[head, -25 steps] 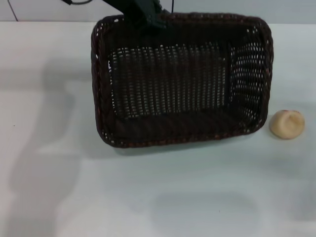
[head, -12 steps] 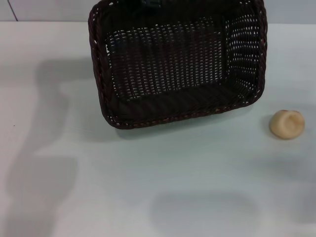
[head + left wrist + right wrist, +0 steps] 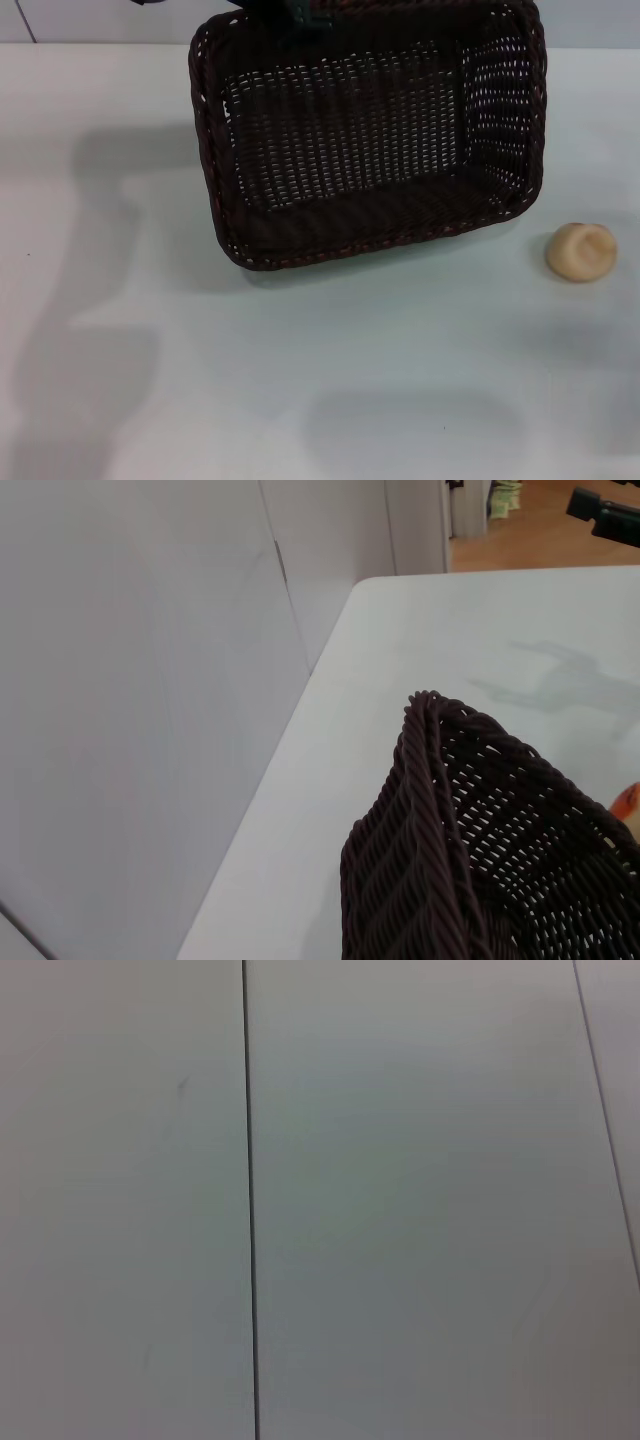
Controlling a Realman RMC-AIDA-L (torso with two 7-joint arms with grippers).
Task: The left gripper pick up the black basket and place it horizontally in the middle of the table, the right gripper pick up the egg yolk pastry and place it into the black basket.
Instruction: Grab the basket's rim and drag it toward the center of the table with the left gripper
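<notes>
The black basket (image 3: 370, 130) hangs tilted above the far part of the white table (image 3: 300, 380), its opening facing me and its shadow on the tabletop under its near rim. My left gripper (image 3: 292, 10) is shut on the basket's far rim at the top edge of the head view. The left wrist view shows a corner of the woven rim (image 3: 440, 780) close up. The egg yolk pastry (image 3: 581, 251) lies on the table to the right of the basket, apart from it. A small black tip, the right gripper (image 3: 605, 502), shows far off in the left wrist view.
A pale wall (image 3: 150, 680) runs along the table's far edge. The right wrist view shows only flat grey panels with a dark seam (image 3: 248, 1200). Soft arm shadows lie on the table's left side (image 3: 90, 300).
The basket has shifted toward the far side, then slightly back toward me, still tilted. The pastry has not moved.
</notes>
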